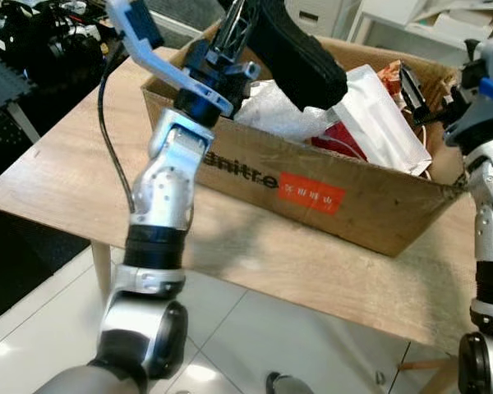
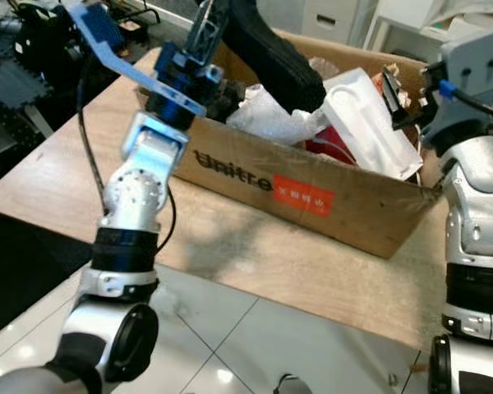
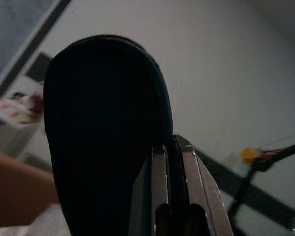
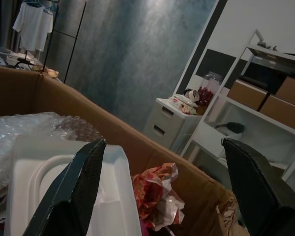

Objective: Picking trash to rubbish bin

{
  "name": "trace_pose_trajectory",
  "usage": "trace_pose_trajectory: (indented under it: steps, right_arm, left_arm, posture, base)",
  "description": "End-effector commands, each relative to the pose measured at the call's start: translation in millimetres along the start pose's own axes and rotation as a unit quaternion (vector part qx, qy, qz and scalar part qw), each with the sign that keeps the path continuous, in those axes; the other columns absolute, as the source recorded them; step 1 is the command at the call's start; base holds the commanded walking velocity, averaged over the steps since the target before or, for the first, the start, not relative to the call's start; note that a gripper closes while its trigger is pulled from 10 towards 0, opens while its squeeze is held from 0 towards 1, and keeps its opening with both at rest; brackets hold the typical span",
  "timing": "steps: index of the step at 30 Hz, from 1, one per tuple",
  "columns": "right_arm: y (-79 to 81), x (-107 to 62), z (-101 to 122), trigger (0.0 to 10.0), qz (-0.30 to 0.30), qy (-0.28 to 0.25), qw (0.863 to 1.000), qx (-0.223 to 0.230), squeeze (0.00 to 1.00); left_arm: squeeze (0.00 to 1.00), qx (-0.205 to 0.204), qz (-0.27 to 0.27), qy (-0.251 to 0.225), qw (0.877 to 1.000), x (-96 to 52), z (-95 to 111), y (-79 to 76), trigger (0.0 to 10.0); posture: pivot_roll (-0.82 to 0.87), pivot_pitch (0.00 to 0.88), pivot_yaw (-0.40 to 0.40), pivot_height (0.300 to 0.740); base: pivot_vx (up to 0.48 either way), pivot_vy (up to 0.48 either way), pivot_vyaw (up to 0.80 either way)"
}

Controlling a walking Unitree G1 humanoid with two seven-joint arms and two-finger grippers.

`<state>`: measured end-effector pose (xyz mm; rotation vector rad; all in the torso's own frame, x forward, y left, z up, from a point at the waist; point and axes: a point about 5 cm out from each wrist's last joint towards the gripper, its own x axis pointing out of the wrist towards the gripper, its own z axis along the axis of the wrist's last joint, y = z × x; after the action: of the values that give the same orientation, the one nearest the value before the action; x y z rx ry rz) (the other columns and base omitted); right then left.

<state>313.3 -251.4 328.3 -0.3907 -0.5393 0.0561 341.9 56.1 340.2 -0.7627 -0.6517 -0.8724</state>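
Observation:
A brown cardboard box (image 1: pixel 312 193) printed with "Unitree" stands on the wooden table (image 1: pixel 74 172). It holds bubble wrap (image 1: pixel 271 111), a white plastic tray (image 1: pixel 378 119) and a red wrapper (image 4: pixel 155 184). My left gripper (image 1: pixel 237 29) is raised over the box's left end, shut on a long, thick black object (image 1: pixel 300 57) that slants down over the bubble wrap. The same black object (image 3: pixel 103 132) looms close in the left wrist view. My right gripper (image 1: pixel 431 97) hovers at the box's right corner, open, with nothing between its fingers (image 4: pixel 83 187).
Dark equipment and cables (image 1: pixel 33 41) crowd the far left beyond the table. White drawers (image 4: pixel 174 120) and shelves with brown boxes (image 4: pixel 265 98) stand behind the box. White tiled floor (image 1: pixel 255 345) lies below the table's near edge.

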Motion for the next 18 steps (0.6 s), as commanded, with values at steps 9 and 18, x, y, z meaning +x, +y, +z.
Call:
trace_pose_trajectory:
  steps: [9,18]
  right_arm:
    - [4.8,-2.5,6.1,10.0,0.005,-0.004,1.000,0.003,0.00]
    - [7.5,-3.3,9.8,10.0,0.012,-0.007,1.000,0.002,0.00]
  left_arm:
    - [1.00,0.131,0.075,0.075,0.986,1.2,-35.0,18.4,10.0]
    - [1.00,0.215,0.058,0.050,0.974,5.2,-6.6,22.5,10.0]
  posture:
    - [-0.15,0.149,0.054,0.740]
    - [-0.15,0.135,0.054,0.740]
  base:
    - [0.000,0.000,0.00]
    - [0.000,0.000,0.00]
